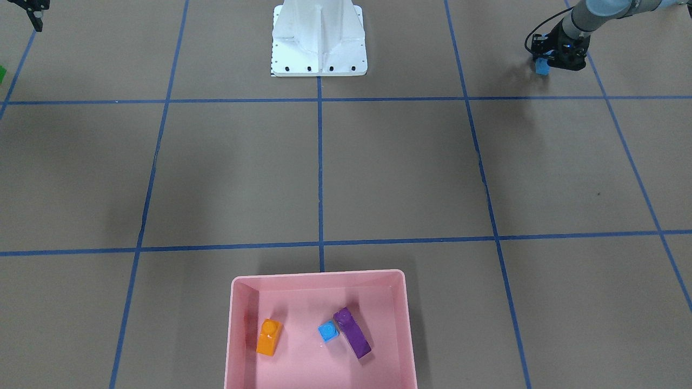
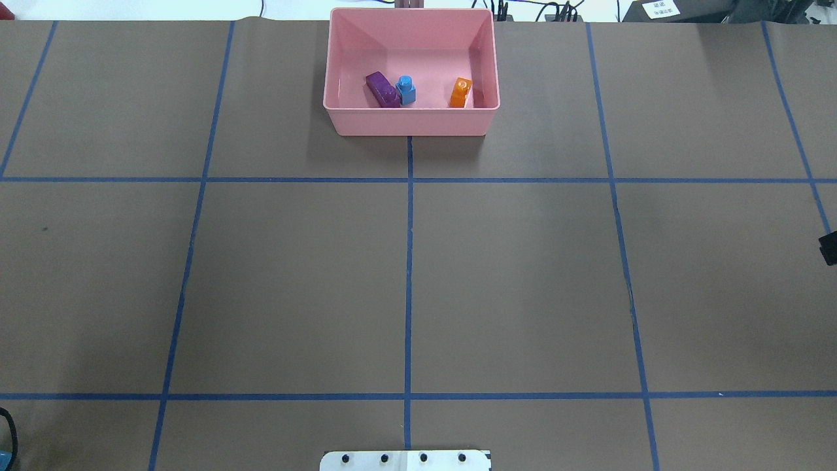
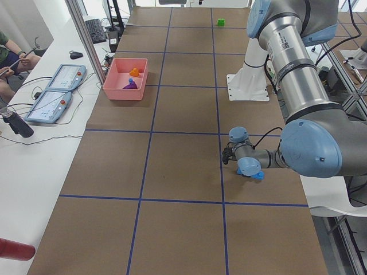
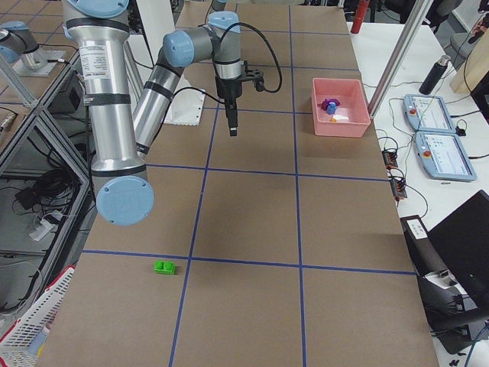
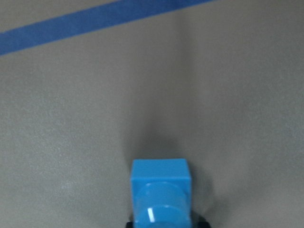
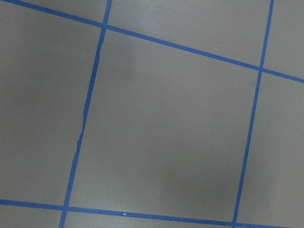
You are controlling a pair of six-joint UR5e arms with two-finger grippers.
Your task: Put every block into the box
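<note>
The pink box [image 1: 319, 275] holds the orange block [image 1: 268, 337], the small blue cube [image 1: 328, 330] and the purple block [image 1: 352, 333]; it also shows in the overhead view [image 2: 412, 122]. My left gripper [image 1: 543, 64] is closing on the other blue block [image 5: 161, 192], low over the table near my base side. That blue block also shows in the exterior left view [image 3: 257, 175]. The green block [image 4: 164, 267] lies alone on the table far out on my right side. My right gripper [image 1: 33, 13] hangs above the table, nothing in it; it is open.
The white robot base [image 1: 319, 46] stands at the table's middle edge. Blue tape lines grid the brown table. A side bench holds tablets [image 3: 63, 77] beside a seated operator, left of the box in the exterior left view.
</note>
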